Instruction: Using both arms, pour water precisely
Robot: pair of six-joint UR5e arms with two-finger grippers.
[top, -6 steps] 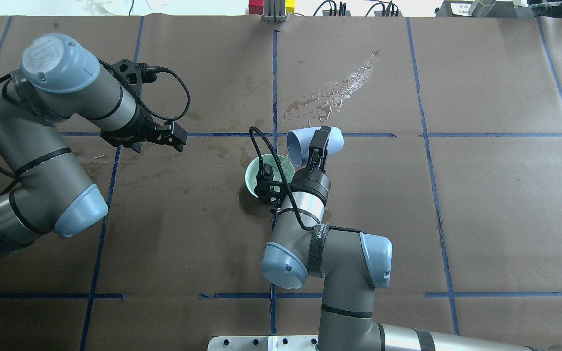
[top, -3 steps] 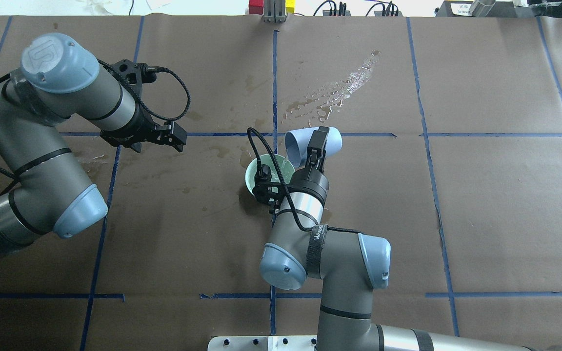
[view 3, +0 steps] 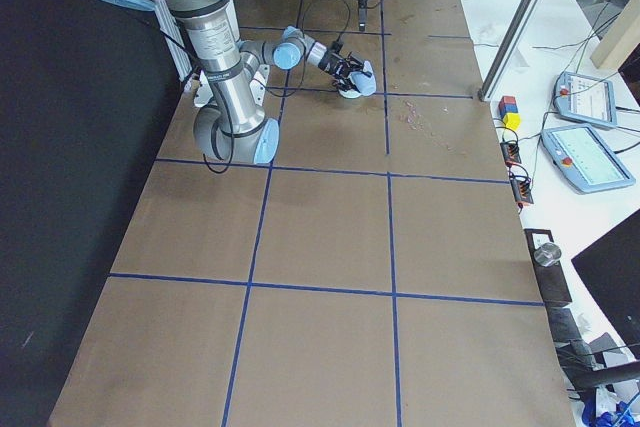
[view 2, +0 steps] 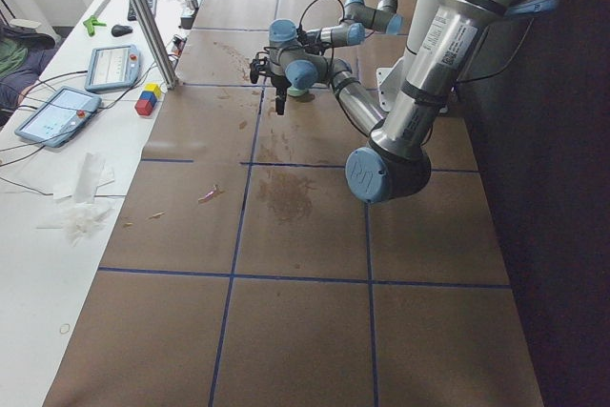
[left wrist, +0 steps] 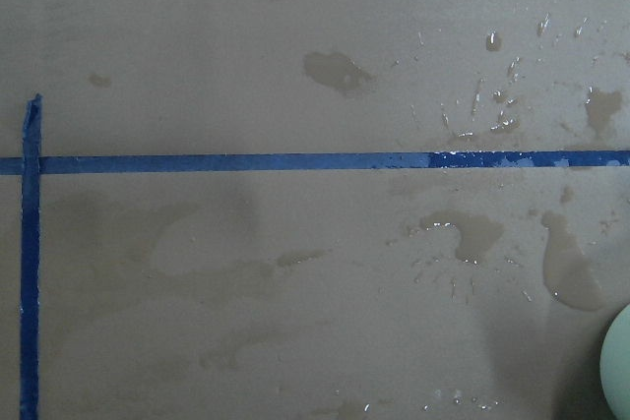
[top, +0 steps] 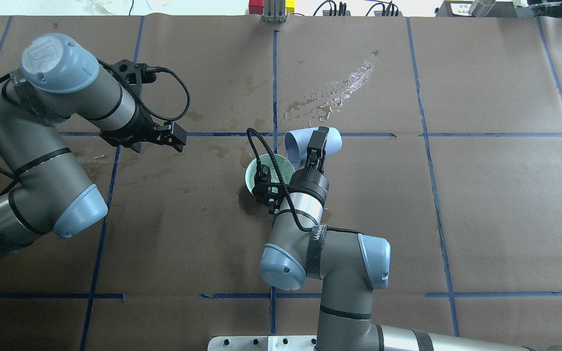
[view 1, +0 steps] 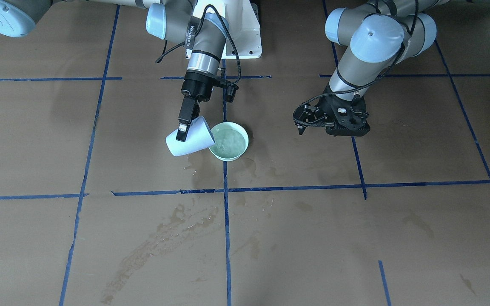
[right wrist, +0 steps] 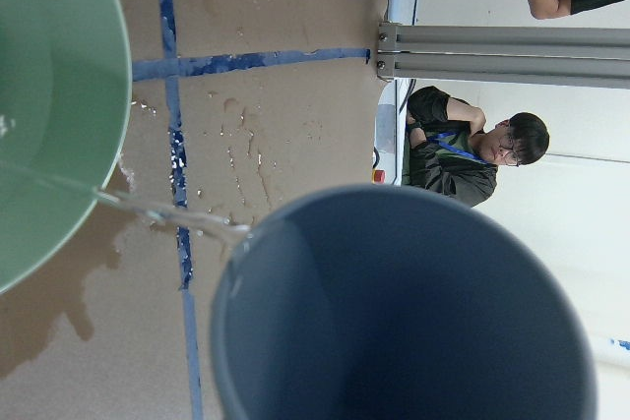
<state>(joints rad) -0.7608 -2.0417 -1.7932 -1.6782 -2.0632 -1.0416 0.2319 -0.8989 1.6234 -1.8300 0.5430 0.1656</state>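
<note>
Right end effector (top: 316,146): clamped around the outside of a pale blue cup (top: 300,144), one finger on either side of its body — the cup is tipped steeply on its side, mouth towards the green bowl (top: 281,168).
Blue cup, front view: (view 1: 189,138) tilted just at 9 o'clock of the bowl (view 1: 229,141), its lip over the bowl's rim.
Water (right wrist: 167,211): a thin clear stream runs from the cup's lip (right wrist: 394,312) across to the bowl (right wrist: 59,115) in the right wrist view; more lies in the bowl as a rippling sheen (view 1: 227,142).
Bowl: upright on the worktop (top: 481,195), near the centre, beside the crossing of blue tape lines (top: 275,87).
Left end effector (top: 176,136): fingers wide open with nothing between them, hovering over the worktop well apart from the bowl, at about 9 o'clock of it in the overhead view.
Left wrist view: wet brown paper, a blue tape line (left wrist: 295,161) and the bowl's edge (left wrist: 618,366) at the lower right corner.
Spills: a streak of droplets (top: 339,92) at 1 o'clock of the bowl in the overhead view, and damp patches (view 1: 249,163) around its base.
Background: a person (right wrist: 472,154) beyond the worktop's far edge, in the right wrist view.
</note>
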